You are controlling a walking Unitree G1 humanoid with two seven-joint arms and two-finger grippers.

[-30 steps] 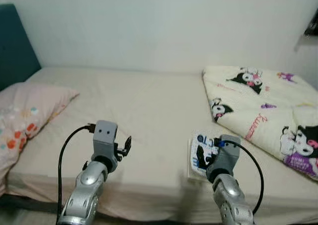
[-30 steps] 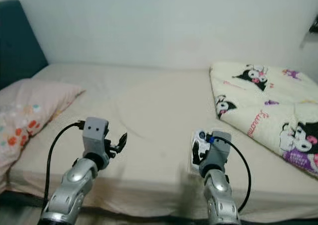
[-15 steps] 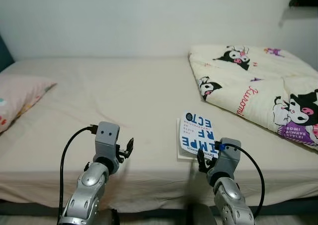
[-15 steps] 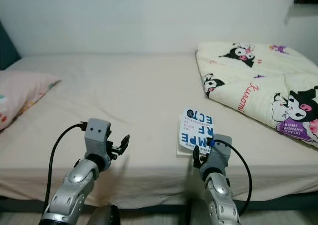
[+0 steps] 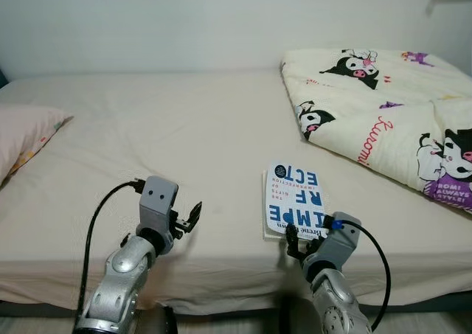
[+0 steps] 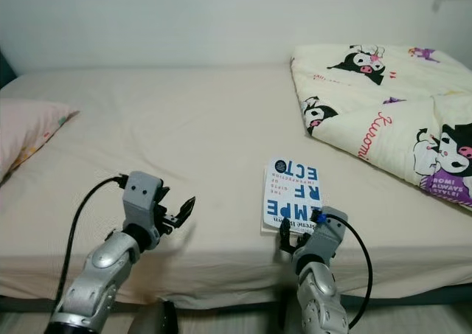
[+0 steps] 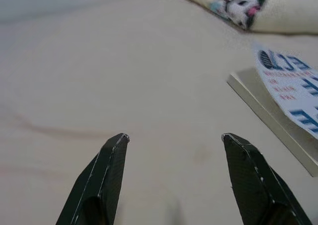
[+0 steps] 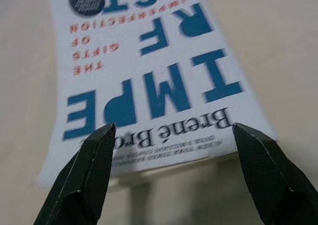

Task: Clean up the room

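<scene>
Here the white book (image 5: 293, 198) with blue lettering lies flat near the front edge of the bed (image 5: 184, 135), the right gripper (image 8: 171, 160) spread open just before its near end, and the left gripper (image 7: 174, 150) open above bare sheet.

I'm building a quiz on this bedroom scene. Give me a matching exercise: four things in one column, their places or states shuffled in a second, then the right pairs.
Things:
1. book
2. pillow
3. quilt
4. left pincer

Places or states:
A. folded, on the bed's right side
B. open, above bare sheet
C. at the bed's left edge
D. near the bed's front edge, just ahead of the open right pincer

Pairs: 1-D, 2-C, 3-A, 4-B
</scene>
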